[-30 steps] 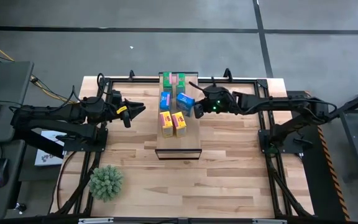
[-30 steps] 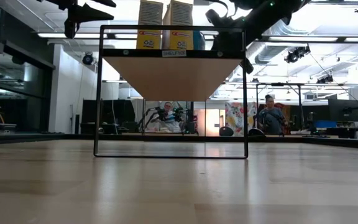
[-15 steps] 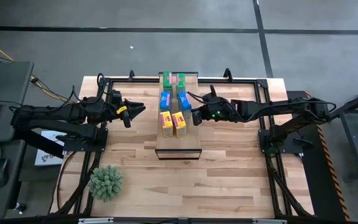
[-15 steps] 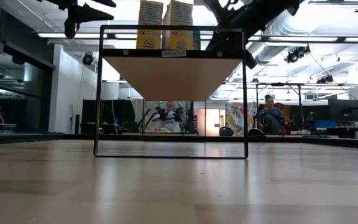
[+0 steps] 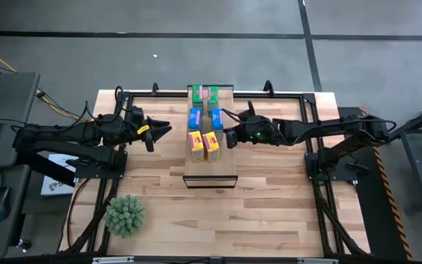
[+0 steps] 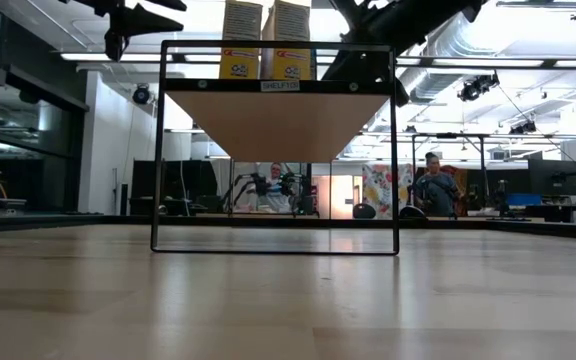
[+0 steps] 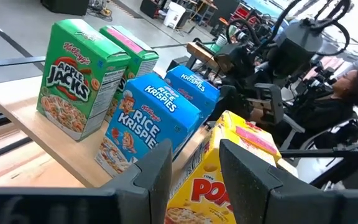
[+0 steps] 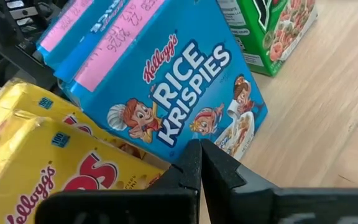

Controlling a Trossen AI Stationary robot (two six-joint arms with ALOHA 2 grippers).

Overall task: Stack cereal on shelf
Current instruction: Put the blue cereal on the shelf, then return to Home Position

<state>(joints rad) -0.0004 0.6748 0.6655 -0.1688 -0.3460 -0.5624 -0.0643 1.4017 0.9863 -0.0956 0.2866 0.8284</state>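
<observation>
Six cereal boxes [image 5: 204, 121] stand in two rows on the shelf [image 5: 211, 174]: green at twelve o'clock, blue in the middle, yellow at six. My left gripper [image 5: 157, 129] waits at nine o'clock, fingers spread. My right gripper [image 5: 228, 138], at three o'clock, is pressed together, empty. They look light, stiff cardboard, easily toppled; I'd pinch the broad faces.

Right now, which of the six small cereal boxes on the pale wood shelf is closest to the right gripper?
The blue Rice Krispies box in the right-hand column, middle row. The right gripper sits just off its side; its fingers look closed in the right wrist view.
</observation>
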